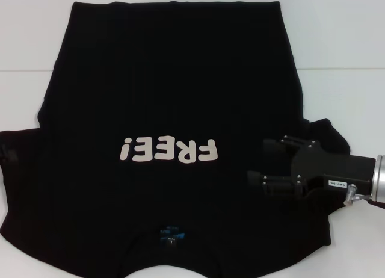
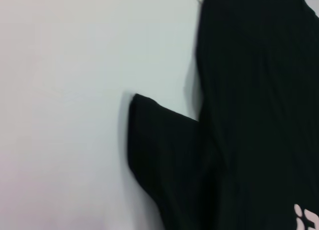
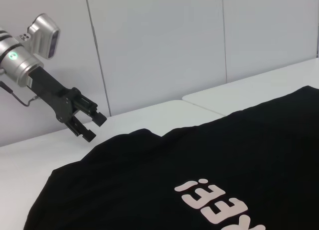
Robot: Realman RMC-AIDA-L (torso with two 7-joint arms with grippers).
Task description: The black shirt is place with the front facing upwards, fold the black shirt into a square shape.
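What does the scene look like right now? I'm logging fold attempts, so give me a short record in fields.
shirt: black shirt lies spread flat on the white table, unfolded
front: up, FREE! lettering showing
neck label: blue neck label at the near edge
right gripper: right gripper open, over the shirt by its right sleeve
left gripper: left gripper open, above the table beyond the left sleeve
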